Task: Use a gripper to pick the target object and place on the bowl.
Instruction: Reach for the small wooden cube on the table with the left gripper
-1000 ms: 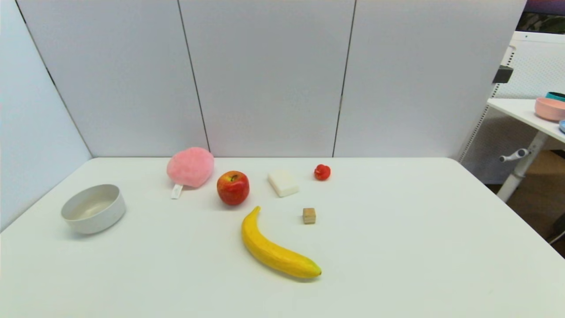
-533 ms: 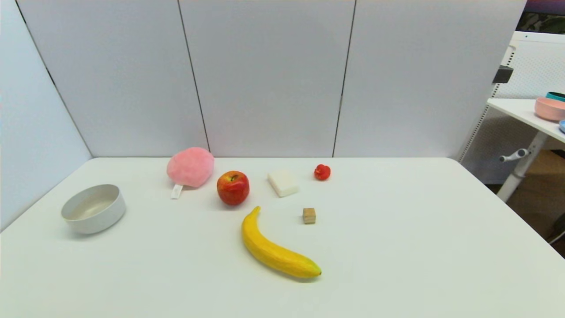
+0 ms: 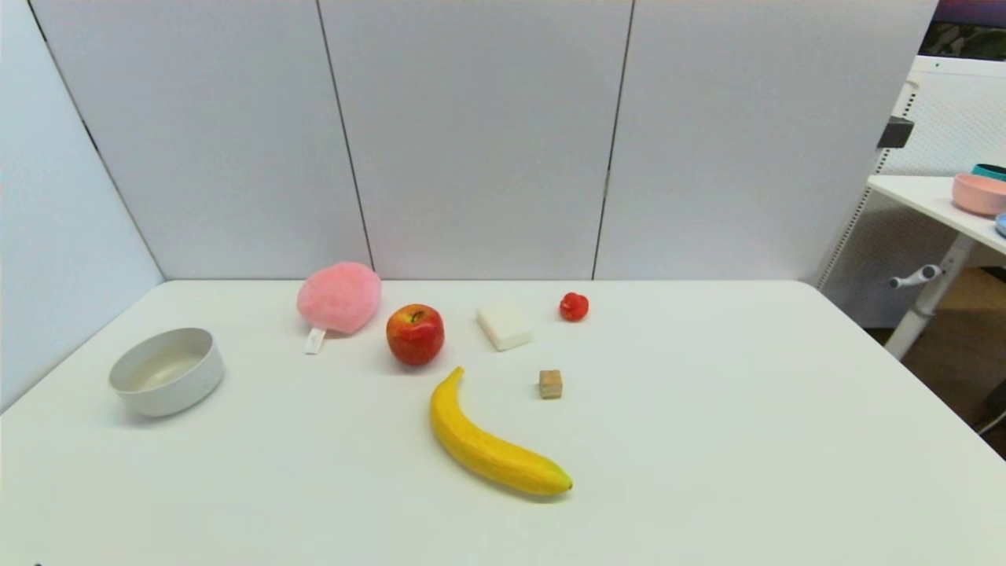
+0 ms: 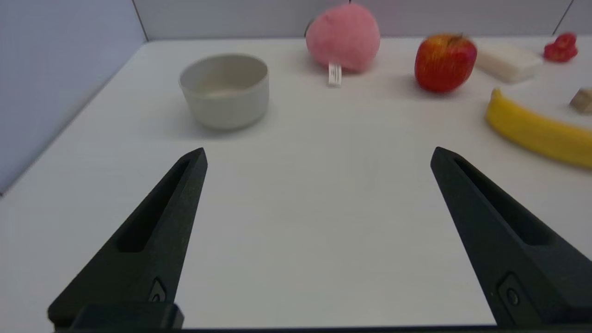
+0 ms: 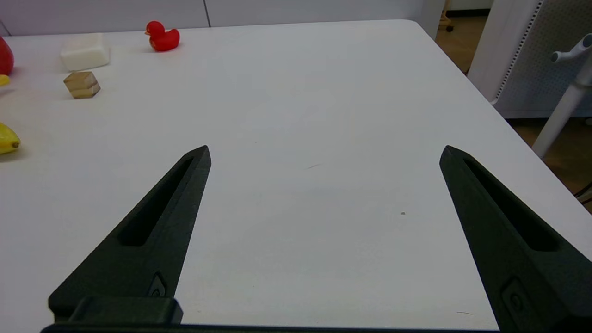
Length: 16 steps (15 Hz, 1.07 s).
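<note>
Pick not begun: both my left end effector (image 4: pixel 318 155) and right end effector (image 5: pixel 325 152) gape empty; next, reach the wooden cube (image 3: pixel 550 384), at the banana's (image 3: pixel 491 444) two o'clock.

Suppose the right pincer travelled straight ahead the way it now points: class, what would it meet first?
Probably nothing: the right pincer stands open over bare table, and the way ahead looks free to the far edge. The wooden cube and red duck lie off to one side, though depth is uncertain.

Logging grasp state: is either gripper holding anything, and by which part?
Nothing is held. The left gripper and right gripper are both open and empty; the wooden cube sits untouched on the table.
</note>
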Each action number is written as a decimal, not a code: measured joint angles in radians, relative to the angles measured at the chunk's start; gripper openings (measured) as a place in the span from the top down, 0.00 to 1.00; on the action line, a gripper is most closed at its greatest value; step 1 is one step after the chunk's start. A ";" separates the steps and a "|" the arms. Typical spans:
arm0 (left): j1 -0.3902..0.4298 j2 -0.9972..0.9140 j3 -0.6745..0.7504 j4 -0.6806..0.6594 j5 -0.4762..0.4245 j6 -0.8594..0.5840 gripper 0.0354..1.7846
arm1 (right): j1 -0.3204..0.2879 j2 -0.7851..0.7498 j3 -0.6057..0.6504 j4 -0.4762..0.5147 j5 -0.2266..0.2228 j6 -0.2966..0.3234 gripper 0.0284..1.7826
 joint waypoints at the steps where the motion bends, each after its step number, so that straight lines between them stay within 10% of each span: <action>1: -0.001 0.061 -0.067 0.001 0.000 -0.007 0.04 | 0.000 0.000 0.000 0.000 -0.001 0.000 0.04; 16: -0.170 0.984 -1.052 -0.009 -0.108 0.150 0.04 | 0.000 0.000 0.000 0.000 0.000 0.000 0.04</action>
